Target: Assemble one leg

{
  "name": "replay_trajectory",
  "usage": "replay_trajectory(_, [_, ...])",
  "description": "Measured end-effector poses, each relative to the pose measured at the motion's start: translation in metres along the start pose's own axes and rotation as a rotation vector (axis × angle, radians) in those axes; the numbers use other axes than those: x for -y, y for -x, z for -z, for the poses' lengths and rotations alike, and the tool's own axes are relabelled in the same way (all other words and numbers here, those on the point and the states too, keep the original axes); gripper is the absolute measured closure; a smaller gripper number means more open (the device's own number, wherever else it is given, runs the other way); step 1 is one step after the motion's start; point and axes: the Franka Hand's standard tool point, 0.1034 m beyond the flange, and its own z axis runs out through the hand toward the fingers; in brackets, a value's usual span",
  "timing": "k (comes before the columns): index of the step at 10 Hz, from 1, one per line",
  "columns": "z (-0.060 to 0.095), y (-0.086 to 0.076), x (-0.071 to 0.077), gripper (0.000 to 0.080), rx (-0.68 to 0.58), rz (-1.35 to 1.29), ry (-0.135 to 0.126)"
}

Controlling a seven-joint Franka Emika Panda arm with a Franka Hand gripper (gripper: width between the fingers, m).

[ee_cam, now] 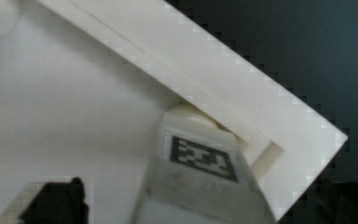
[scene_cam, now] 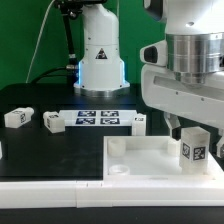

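One leg, a white blocky peg with a square tag on its face, stands upright in the near corner of the white tray on the exterior view's right. My gripper is lowered over it, jaws open, with a finger on each side and a gap to each. In the wrist view the leg sits against the tray's raised rim, between the dark fingertips of my gripper. Three more legs lie loose on the black table.
The marker board lies flat at the table's middle, between the loose legs. The robot's white base stands behind it. A round socket shows at the tray's far corner.
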Motion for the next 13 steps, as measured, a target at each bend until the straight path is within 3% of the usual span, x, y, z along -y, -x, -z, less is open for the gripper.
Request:
replay_trajectory(9, [0.0007,-0.0051,-0.0030,0.0150,-0.008,0.948,0.015])
replay_trajectory(11, [0.0007,-0.0054,-0.0031,0.0162,-0.009,0.968,0.017])
replay_trajectory(13, [0.0007,-0.0054,-0.0031,0.0516,-0.009,0.910,0.016])
